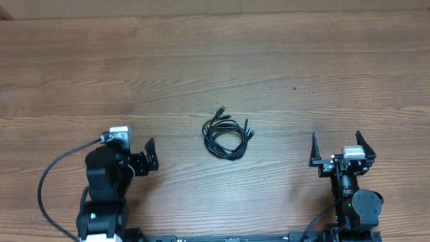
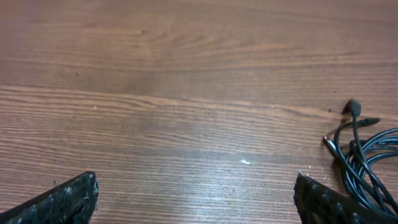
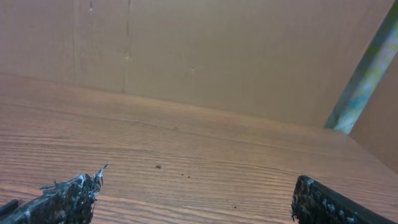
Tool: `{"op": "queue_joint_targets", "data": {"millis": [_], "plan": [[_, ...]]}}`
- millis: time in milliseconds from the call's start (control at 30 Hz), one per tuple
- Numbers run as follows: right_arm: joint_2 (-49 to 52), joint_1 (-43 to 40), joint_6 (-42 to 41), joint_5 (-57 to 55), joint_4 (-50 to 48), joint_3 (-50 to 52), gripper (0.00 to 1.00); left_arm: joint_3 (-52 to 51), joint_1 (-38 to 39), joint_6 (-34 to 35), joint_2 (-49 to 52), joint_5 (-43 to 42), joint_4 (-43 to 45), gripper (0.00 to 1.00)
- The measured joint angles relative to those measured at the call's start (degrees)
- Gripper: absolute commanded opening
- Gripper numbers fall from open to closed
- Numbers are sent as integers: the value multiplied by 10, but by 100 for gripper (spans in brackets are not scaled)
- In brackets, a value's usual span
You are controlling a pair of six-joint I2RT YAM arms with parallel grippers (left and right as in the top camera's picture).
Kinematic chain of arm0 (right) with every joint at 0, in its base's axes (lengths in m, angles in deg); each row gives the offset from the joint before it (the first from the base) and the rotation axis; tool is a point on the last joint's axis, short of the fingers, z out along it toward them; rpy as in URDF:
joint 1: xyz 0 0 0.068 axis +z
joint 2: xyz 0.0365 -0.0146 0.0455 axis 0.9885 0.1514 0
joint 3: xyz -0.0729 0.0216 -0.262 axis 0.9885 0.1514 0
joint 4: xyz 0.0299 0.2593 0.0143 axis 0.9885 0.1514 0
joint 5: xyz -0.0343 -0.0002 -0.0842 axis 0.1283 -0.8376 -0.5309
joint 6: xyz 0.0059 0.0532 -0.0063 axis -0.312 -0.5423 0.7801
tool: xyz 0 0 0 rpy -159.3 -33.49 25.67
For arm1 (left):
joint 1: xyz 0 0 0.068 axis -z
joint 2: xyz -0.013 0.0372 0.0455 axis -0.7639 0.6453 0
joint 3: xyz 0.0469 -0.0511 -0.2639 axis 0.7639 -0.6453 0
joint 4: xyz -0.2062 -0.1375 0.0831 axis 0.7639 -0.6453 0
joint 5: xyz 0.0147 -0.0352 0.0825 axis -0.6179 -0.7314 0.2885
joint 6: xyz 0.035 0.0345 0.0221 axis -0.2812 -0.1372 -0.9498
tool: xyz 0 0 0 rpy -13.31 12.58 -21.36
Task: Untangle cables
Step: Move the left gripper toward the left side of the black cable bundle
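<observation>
**Coil sits mid-table, both grippers clear of it**

Broad wooden table [image 1: 215,60]. The left gripper [image 1: 152,156] and right gripper [image 1: 336,144] are both spread wide and hold nothing. The cables [image 1: 225,138] lie coiled between them, well apart from either. Smart play: pin the coil with one gripper and tease out a plug end [image 1: 220,111] with the other.

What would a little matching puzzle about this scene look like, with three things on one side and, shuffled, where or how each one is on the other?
Things:
1. coil of thin black cables
2. left black two-finger tool
3. right black two-finger tool

States:
A. open, its own camera showing only the brown wooden table and a beige wall
B. lying mid-table, touched by nothing
C. open, its own camera showing cable plugs at one side

Pairs: 1-B, 2-C, 3-A.
</observation>
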Motion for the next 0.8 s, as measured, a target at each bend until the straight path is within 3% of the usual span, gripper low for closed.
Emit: {"op": "queue_joint_targets", "data": {"millis": [367,800], "plan": [[0,0,0,0,0,0,100,70,0,-14,151,-15,-34,100],[0,0,0,0,0,0,100,106,0,-14,230,-19,-55,100]]}}
